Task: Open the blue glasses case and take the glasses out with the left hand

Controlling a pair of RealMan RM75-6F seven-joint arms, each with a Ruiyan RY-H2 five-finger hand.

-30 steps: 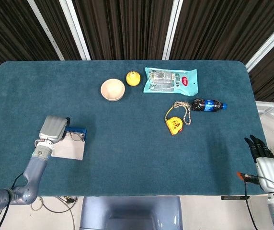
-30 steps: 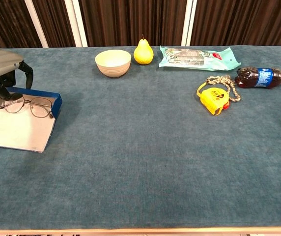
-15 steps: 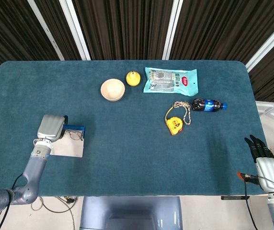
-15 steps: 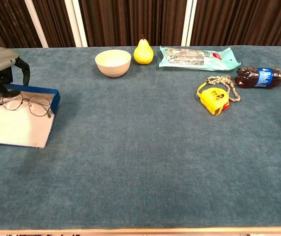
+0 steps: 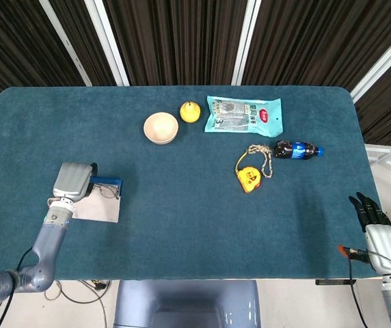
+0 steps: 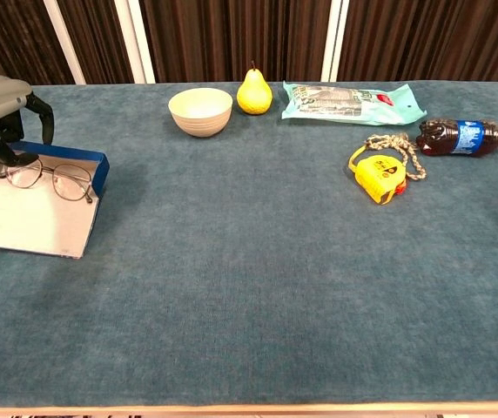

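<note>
- Broadly, the counter point(image 5: 182, 205) fills both views, covered in teal cloth; dark vertical-slat curtains with pale posts stand behind it.
- The left arm comes in from the near left corner, its grey forearm angled up toward the left hand point(image 5: 72, 181), whose flat grey back faces the head camera.
- In the chest view the left hand point(image 6: 1, 104) hovers at the far left edge, dark fingers point(image 6: 42, 117) curled down over the back of the blue glasses case point(image 6: 62, 161); whether the fingers pinch the frame is hard to tell, since the contact sits at the picture's edge.
- The right hand point(image 5: 376, 225) sits off the counter's near right corner, dark fingers pointing away and slightly apart, holding nothing; the chest view does not show it.
- The blue glasses case lies open near the left edge of the counter, its pale inner flap spread flat toward the robot and its blue wall upright.
- The glasses point(image 6: 53, 178) rest inside the case, lenses leaning against the blue wall, just beside the left fingers.
- A teal snack packet point(image 5: 243, 116) lies flat at the far side.
- A dark drink bottle point(image 5: 294, 149) lies on its side to the right.
- A cream bowl point(image 5: 160, 128) and a yellow pear point(image 5: 190, 111) stand near each other.
- A yellow tape measure point(image 5: 250, 179) with a cord lies near the bottle.
</note>
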